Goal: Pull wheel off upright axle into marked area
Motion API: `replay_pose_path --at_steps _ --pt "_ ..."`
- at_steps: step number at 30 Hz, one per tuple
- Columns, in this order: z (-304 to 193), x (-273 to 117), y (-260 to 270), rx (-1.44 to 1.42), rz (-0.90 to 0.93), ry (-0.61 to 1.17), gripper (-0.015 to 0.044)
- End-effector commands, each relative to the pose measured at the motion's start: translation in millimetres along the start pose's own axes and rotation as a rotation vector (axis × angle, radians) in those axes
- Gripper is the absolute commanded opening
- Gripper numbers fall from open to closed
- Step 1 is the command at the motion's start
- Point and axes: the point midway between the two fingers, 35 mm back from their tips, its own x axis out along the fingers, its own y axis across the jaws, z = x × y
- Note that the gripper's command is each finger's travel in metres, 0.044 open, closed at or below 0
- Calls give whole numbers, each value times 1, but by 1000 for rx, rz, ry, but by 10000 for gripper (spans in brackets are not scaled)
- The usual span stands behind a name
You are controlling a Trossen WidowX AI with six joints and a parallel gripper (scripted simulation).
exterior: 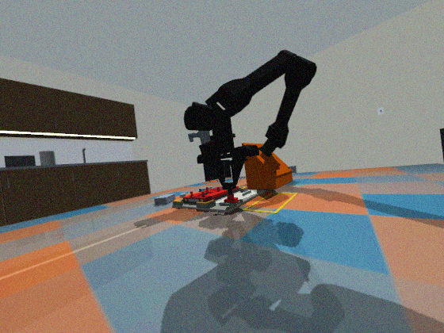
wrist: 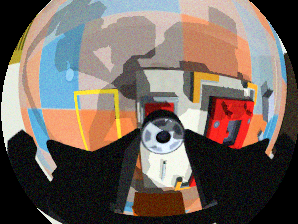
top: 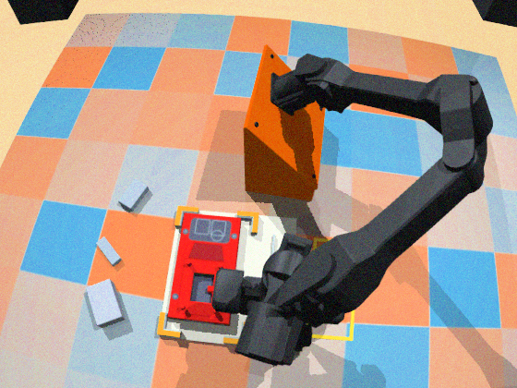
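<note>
The wheel (exterior: 229,185) (wrist: 162,134), with a dark tyre and pale hub, is held between the fingertips of my gripper (exterior: 228,186) (wrist: 162,133), which is shut on it and points down. The wheel is raised over the small red base (exterior: 231,199) (wrist: 164,107), and a dark upright part shows between them in the exterior view. The frames do not show clearly whether the axle's top is still inside the wheel. The marked area, a yellow outline (top: 353,323) (exterior: 286,204) (wrist: 118,117), lies beside the white board (top: 253,259) (wrist: 165,78). In the top view the arm hides wheel, axle and fingertips.
A red panel (top: 206,251) (wrist: 217,112) with small posts lies on the white board, inside orange corner brackets. A tall orange sloped box (top: 272,162) (exterior: 262,174) stands behind the board. Grey blocks (top: 106,302) (top: 134,195) (top: 108,250) lie left of the board.
</note>
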Motion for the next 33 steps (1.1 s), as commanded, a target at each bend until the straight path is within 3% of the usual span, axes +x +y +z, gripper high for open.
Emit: replay_pose_path --at_steps 1,33 --pt "1 -4 0 -2 2 -5 0" --pt "1 -14 0 0 3 -8 0"
